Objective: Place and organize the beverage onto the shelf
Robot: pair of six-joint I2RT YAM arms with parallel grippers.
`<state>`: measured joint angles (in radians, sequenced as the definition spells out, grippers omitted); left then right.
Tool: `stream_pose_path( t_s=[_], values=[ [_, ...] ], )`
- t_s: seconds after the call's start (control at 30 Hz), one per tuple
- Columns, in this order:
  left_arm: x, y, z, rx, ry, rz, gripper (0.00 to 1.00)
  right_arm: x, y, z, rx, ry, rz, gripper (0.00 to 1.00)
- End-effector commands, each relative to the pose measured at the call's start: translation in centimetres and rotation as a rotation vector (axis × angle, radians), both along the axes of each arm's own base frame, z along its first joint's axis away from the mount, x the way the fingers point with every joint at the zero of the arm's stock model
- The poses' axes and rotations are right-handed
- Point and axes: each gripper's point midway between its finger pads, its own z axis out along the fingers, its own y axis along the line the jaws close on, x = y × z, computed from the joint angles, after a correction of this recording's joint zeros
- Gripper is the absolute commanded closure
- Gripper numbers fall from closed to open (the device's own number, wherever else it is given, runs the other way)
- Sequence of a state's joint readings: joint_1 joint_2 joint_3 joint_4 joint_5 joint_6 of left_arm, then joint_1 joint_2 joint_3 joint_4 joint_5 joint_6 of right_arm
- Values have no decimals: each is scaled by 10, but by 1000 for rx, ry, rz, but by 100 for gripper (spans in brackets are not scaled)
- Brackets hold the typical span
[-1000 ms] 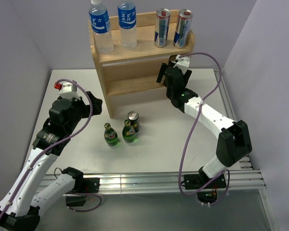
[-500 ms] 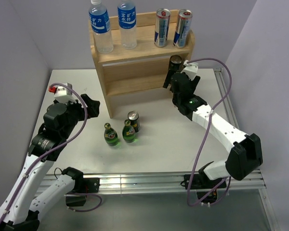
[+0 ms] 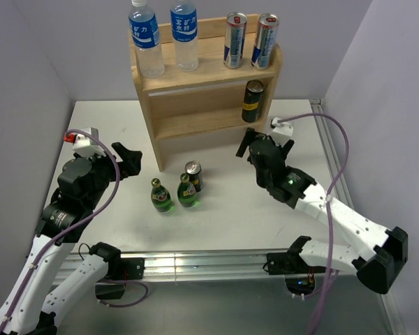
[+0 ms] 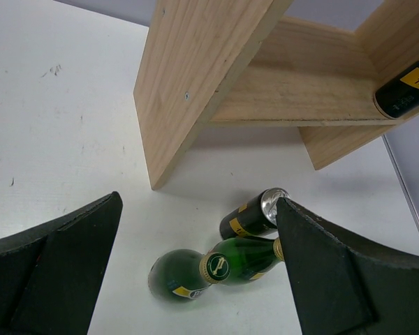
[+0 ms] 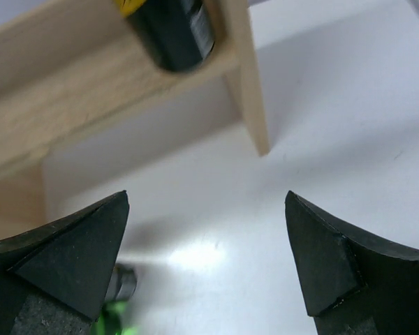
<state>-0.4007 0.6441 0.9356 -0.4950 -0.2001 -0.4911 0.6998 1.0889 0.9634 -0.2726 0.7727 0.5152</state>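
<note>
The light-wood shelf (image 3: 195, 94) stands at the back. Its top board holds two water bottles (image 3: 146, 42) and two silver cans (image 3: 234, 40). A black can (image 3: 253, 101) stands on the lower board at the right; it also shows in the right wrist view (image 5: 171, 28). On the table stand two green bottles (image 3: 161, 196) and another black can (image 3: 193, 174), also seen in the left wrist view, the bottles (image 4: 188, 272) and the can (image 4: 255, 216). My left gripper (image 3: 129, 159) is open and empty, left of them. My right gripper (image 3: 251, 143) is open and empty, in front of the shelf's right end.
A metal rail (image 3: 216, 262) runs along the near table edge and another (image 3: 332, 153) along the right side. Grey walls close in on left, back and right.
My right gripper has let go of the black can on the lower shelf board and drawn back toward the near side. My left arm has moved a little toward the near side and to the left.
</note>
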Motion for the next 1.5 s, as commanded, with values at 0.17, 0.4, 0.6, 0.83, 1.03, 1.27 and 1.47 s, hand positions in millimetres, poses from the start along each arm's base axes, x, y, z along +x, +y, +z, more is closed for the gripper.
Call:
stream_pose_path(
  t_s=[0.17,0.4,0.6,0.83,1.03,1.27,1.47],
  values=[
    [-6,4,-2,-20,-4,20,1,-72,36,-54,143,116,123,0],
    [-12,7,-8,-19,11,25,1,-100,114,-99,179,220,420,0],
    [-19,11,-7,-16,15,28,1,-99,143,-124,136,265,485,0],
    [-27,15,-7,-11,17,27,1,-87,167,-137,110,280,493,0],
    [-32,17,-8,7,22,22,1,-73,186,-146,69,282,494,0],
    [-36,20,-10,41,33,18,1,-55,202,-149,35,268,479,0],
    [-35,20,-11,61,35,7,1,-41,209,-150,22,258,458,0]
  ],
)
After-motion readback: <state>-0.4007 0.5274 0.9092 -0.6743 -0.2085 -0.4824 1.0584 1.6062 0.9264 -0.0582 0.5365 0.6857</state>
